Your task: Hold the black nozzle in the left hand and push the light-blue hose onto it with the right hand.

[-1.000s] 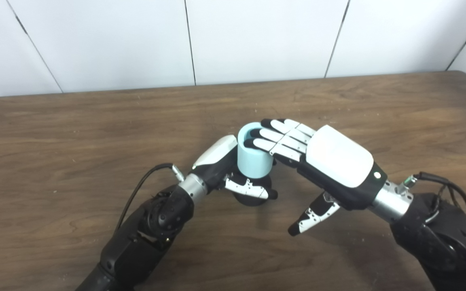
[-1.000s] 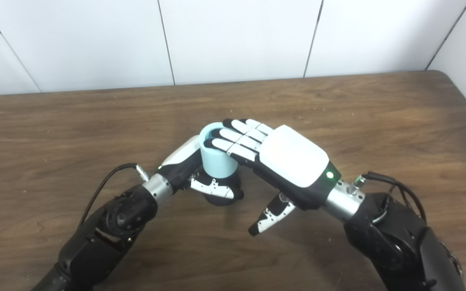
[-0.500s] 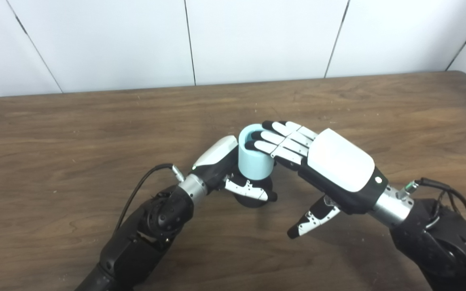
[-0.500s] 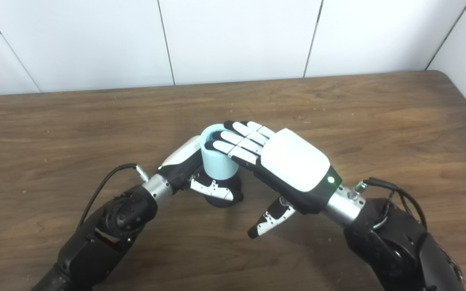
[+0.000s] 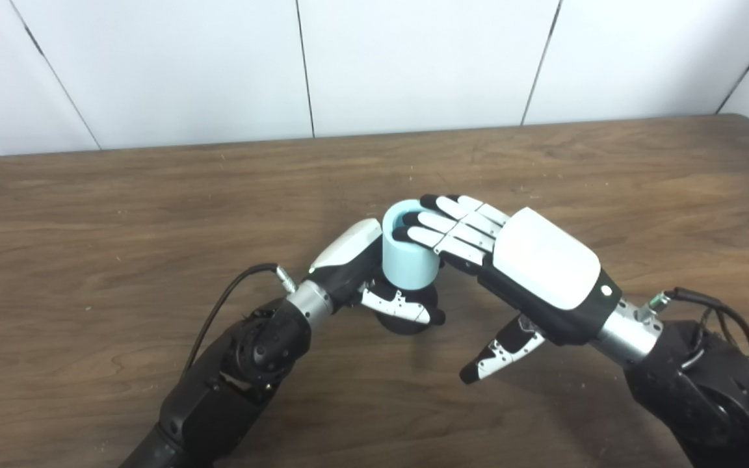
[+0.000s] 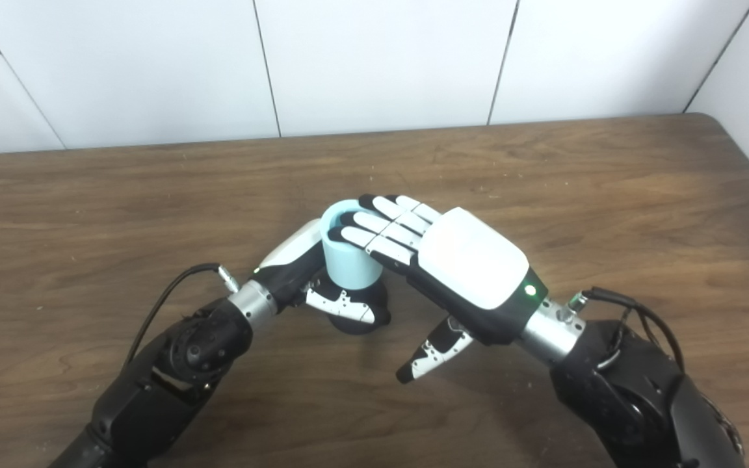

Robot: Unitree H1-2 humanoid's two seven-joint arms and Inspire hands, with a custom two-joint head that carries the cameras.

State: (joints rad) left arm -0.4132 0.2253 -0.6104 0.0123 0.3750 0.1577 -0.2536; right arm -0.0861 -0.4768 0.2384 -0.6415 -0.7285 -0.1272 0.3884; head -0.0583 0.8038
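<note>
A short light-blue hose piece [image 5: 406, 260] stands upright at the table's middle, seated on the black nozzle [image 5: 407, 320], of which only the round base shows below it. My left hand [image 5: 360, 273] is wrapped around the nozzle under the hose, thumb across its front. My right hand [image 5: 517, 263] lies flat above the hose's right side, its fingers [image 5: 443, 227] resting on the hose's open top rim, thumb hanging free below and holding nothing.
The brown wooden table [image 5: 121, 214] stretches all around the hands. A white panelled wall [image 5: 413, 58] runs along its far edge. A black cable [image 5: 231, 299] loops off my left wrist.
My right hand has shifted very slightly left and down over the hose rim. The hose, nozzle and left hand stay where they were.
</note>
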